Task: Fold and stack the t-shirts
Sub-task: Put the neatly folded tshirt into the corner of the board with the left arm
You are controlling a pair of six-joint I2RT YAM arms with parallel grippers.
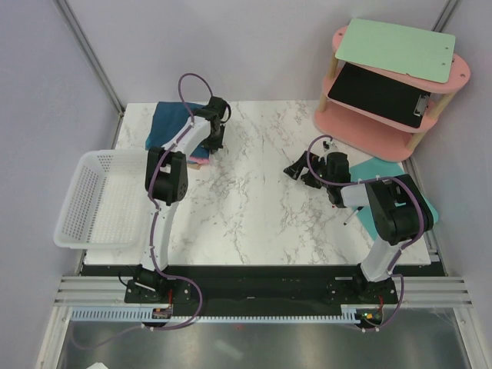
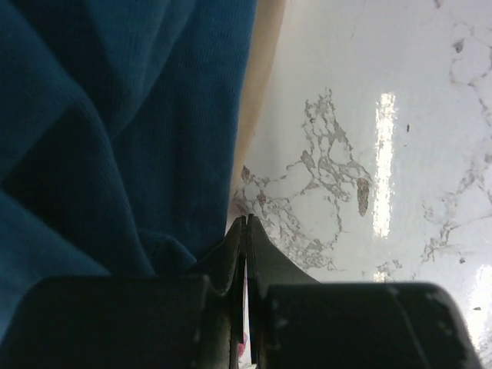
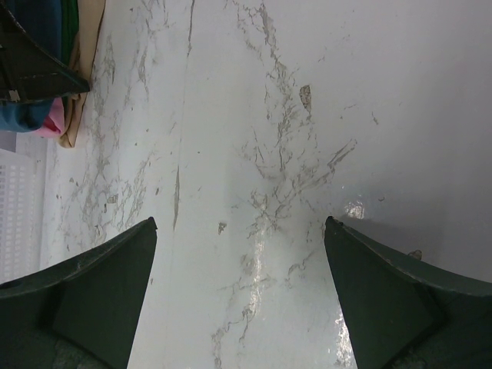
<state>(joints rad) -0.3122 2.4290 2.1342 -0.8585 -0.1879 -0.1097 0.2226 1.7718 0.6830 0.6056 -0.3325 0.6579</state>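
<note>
**Reaching into the far left corner**

Overhead: the teal t-shirt (image 1: 165, 123) lies on the pink t-shirt (image 1: 201, 159) at the bench's (image 1: 254, 207) far left. The white basket (image 1: 77, 196) nearby looks bare.

Left wrist: the left jaws are pressed together at the teal hem; whether they pinch cloth I cannot tell.

Right wrist: the right jaws gape wide over bare bench.

The cloth looks light and limp, so take it by a hem or corner.

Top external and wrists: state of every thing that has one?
teal t-shirt, wrinkled, lying on pink t-shirt
pink t-shirt, mostly covered, edge showing
left hand, shut, at the teal t-shirt's edge
right hand, open, over bare table
basket, empty, overhanging the table's left edge
</note>
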